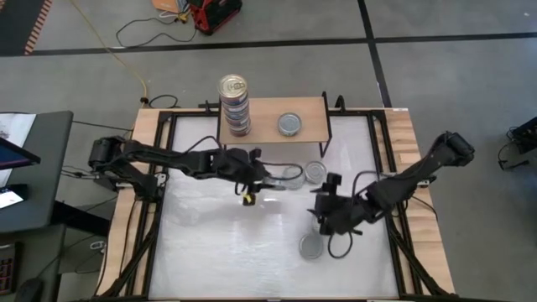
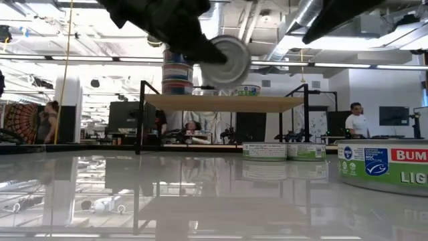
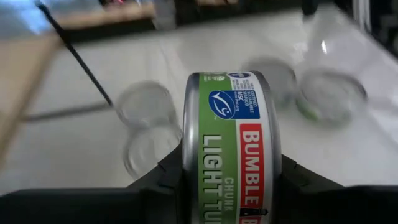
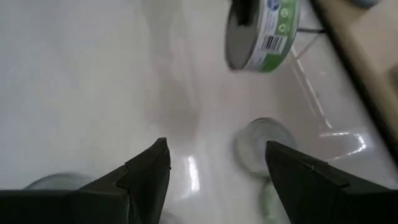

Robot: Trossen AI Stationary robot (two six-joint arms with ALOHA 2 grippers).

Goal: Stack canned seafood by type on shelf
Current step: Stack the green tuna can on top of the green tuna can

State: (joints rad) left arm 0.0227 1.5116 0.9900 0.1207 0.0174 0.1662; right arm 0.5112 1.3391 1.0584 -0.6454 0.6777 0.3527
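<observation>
Two arms work over the white table (image 1: 210,252). At about twelve o'clock of it stands the shelf (image 1: 306,111), a light wooden board on thin black legs. On its left part there is a tall stack of cans (image 1: 235,106), and a single silver can (image 1: 289,125) lies alone on its right part. Two more cans (image 1: 304,174) rest on the table just in front of the shelf, and another can (image 1: 311,247) lies at about five o'clock, near the right arm.

From nine o'clock the left arm reaches toward the centre. The left gripper (image 3: 230,186) is closed on a green-labelled can (image 3: 231,149) and holds it by its flat faces, on edge, lifted off the table; in the low view this can (image 2: 226,61) hangs in the air to the right of the tall stack. The right gripper (image 4: 214,168) hovers high over the table between three and five o'clock, its fingers wide apart and holding nothing.

I judge that the step in hand is the carrying of one picked can to the shelf. The next move calls for bringing the two grippers together and handing the can over to the right one. If it goes to the tall stack, a careless touch could push the stack over.
</observation>
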